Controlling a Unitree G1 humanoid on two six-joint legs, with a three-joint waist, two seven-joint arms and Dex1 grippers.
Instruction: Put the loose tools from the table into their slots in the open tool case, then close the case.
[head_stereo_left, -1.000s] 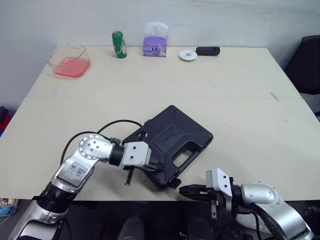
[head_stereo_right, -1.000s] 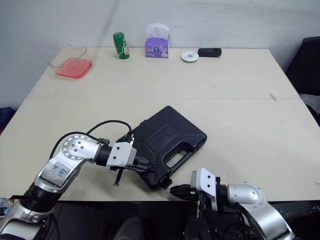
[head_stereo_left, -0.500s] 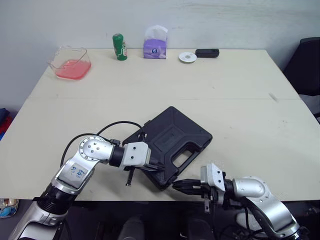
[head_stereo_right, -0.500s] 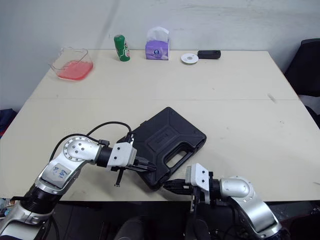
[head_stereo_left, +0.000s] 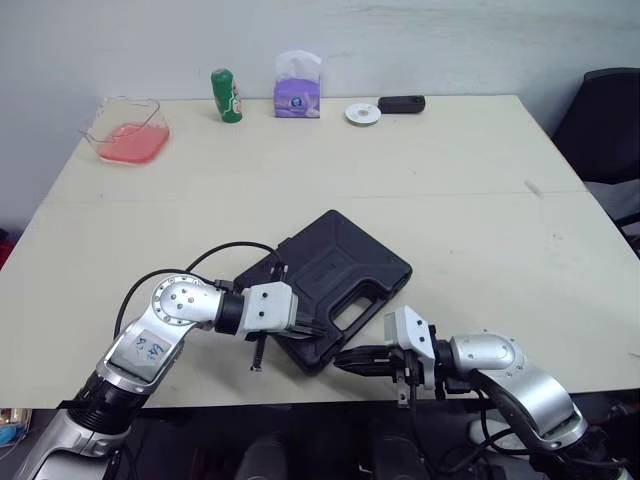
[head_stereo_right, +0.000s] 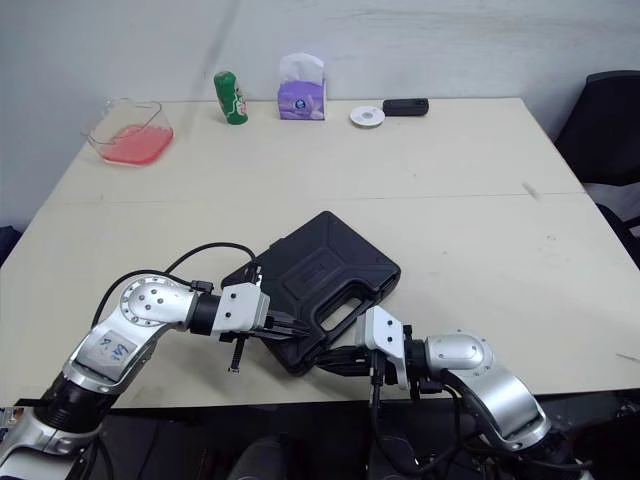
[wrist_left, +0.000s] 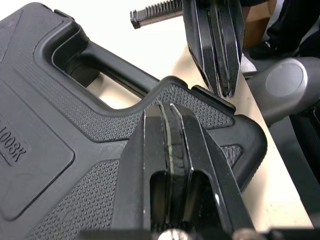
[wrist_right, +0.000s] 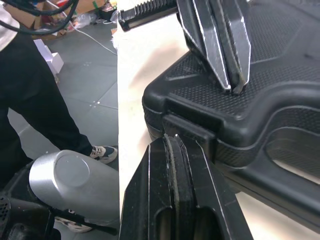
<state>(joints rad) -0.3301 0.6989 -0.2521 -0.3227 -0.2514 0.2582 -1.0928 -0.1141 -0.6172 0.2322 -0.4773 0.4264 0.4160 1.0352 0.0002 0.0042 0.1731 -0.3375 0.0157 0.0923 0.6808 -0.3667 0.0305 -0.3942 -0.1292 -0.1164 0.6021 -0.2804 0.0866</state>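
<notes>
Since the lid of the tool case (head_stereo_left: 340, 272) is seen down on its base, the work is judged to be at the latching stage. The case is lying flat on the table (head_stereo_left: 300, 170), turned at an angle, with its handle corner close to the table's near edge.

The left pincer (head_stereo_left: 316, 330) is fully closed, its 2 fingers (wrist_left: 145, 160) pressed together with nothing held. Their tips are set on the textured lid beside the handle. The right pincer (head_stereo_left: 339, 360) is likewise fully closed and empty. Its tip is placed against the latch (wrist_right: 197, 127) on the case's front wall, just beside the left pincer's tip.

3 risks are noted:
1. The narrow closed tip could slide off the latch if the push is made off-centre, and the latch would be left unfastened.
2. The case could be skated or turned across the smooth table should the lid not be held down firmly. With the edge so near, a corner could be carried over it.
3. The 2 pincers are placed almost touching, so a small error of either arm could bring them into collision.
</notes>
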